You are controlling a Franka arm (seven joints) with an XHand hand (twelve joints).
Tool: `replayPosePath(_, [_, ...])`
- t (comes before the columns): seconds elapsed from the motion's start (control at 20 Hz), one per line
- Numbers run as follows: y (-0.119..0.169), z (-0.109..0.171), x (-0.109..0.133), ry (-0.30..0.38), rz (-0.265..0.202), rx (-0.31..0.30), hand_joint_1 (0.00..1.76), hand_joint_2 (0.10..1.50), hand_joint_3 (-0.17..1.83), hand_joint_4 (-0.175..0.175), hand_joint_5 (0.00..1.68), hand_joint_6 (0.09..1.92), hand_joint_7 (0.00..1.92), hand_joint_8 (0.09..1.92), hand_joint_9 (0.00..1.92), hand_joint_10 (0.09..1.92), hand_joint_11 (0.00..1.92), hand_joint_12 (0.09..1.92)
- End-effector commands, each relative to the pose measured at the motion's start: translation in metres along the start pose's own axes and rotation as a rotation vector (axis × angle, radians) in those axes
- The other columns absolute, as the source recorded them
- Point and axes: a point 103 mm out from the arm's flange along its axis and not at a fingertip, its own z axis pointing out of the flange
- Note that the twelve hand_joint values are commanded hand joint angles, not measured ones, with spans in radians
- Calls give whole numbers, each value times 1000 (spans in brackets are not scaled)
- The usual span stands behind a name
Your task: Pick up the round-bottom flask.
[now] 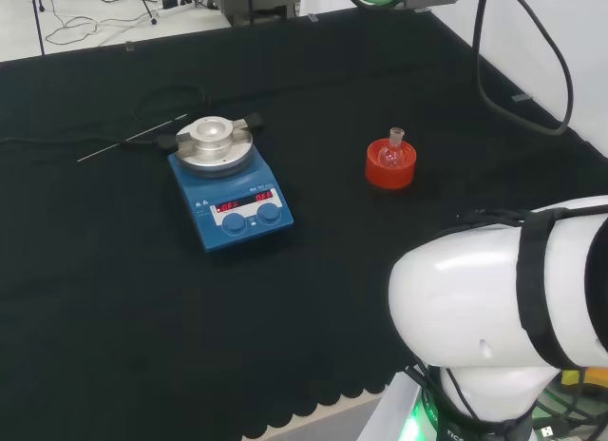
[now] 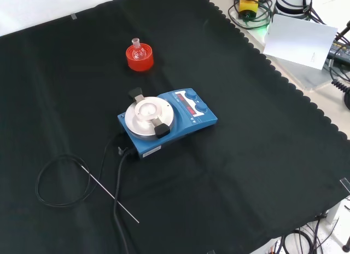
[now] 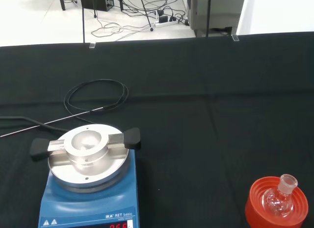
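Head view: flask (image 1: 392, 151) upright in red stand (image 1: 390, 167); robot hand state impossible to tell. Risks tipping if clipped at the neck.

Laboratory setting. Evidence: a blue magnetic stirrer hotplate (image 1: 231, 182) with metal probe (image 2: 109, 191) on a black cloth-covered bench (image 1: 114, 298), a small glass flask (image 1: 391, 152) in a red stand (image 1: 390, 168), cables on the floor behind.

Blue hotplate stirrer (image 2: 167, 120) mid-cloth; thin metal probe (image 2: 109, 192), black cable (image 2: 60, 180) beside, perhaps attached.
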Motion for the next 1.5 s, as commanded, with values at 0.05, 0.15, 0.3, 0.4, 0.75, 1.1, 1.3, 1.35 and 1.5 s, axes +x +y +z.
replayPosePath(0.05, [1, 0, -5, -6, 6, -7, 34, 1176, 538, -17, 302, 357, 89, 583, 198, 665, 1, 1288])
replayPosePath(0.15, [2, 0, -12, -5, 14, -3, 8, 1252, 403, -16, 341, 260, 88, 574, 192, 665, 0, 1292])
replayPosePath(0.3, [4, 1, -16, -7, 24, 0, 0, 1281, 350, -16, 359, 221, 89, 570, 191, 665, 0, 1293])
replayPosePath(0.4, [6, 3, -18, -10, 28, 1, 0, 1285, 344, -17, 363, 216, 90, 570, 191, 665, 0, 1294])
replayPosePath(0.75, [9, 30, -62, -3, 78, 20, 0, 1304, 297, -17, 389, 171, 102, 567, 198, 664, 0, 1296])
replayPosePath(1.1, [40, 69, -97, 40, 108, 42, 34, 1310, 269, -20, 418, 153, 115, 570, 206, 665, 0, 1292])
replayPosePath(1.3, [68, 93, -121, 84, 110, 54, 62, 1312, 256, -24, 434, 148, 117, 571, 207, 666, 0, 1292])
replayPosePath(1.35, [75, 99, -126, 87, 111, 59, 67, 1313, 255, -24, 437, 148, 118, 571, 208, 666, 0, 1292])
replayPosePath(1.5, [95, 119, -136, 99, 117, 81, 74, 1315, 252, -25, 442, 147, 119, 571, 208, 666, 0, 1292])
